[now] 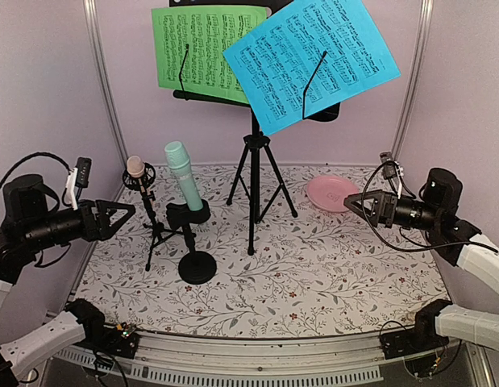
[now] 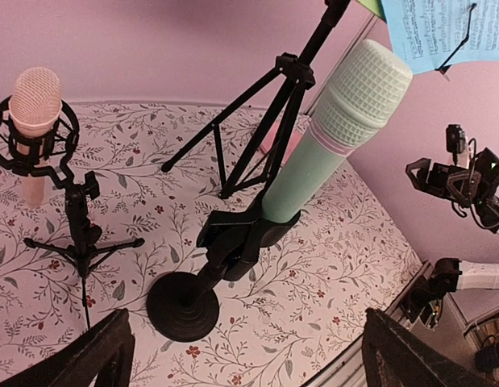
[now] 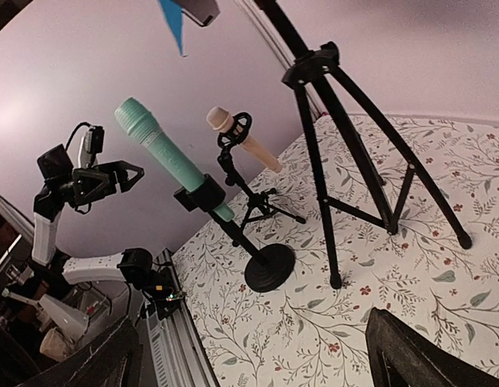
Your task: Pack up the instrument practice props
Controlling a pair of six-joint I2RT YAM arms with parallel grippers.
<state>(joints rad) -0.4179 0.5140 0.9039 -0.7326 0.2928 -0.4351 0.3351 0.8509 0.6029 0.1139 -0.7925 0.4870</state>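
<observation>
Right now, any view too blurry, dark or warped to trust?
Top external: evenly lit, sharp, staves on the blue sheet distinct. Left wrist: mint microphone crisp, own pincer fingers just dark silhouettes. Right wrist: scene tilted, tripod legs look stretched, lower-left corner murky.

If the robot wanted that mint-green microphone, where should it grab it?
Probably the smooth shaft of the mint-green microphone, between its wider ribbed head and the black clip. It leans toward the left, so the open left gripper could come from that side, fingers across the shaft.
</observation>
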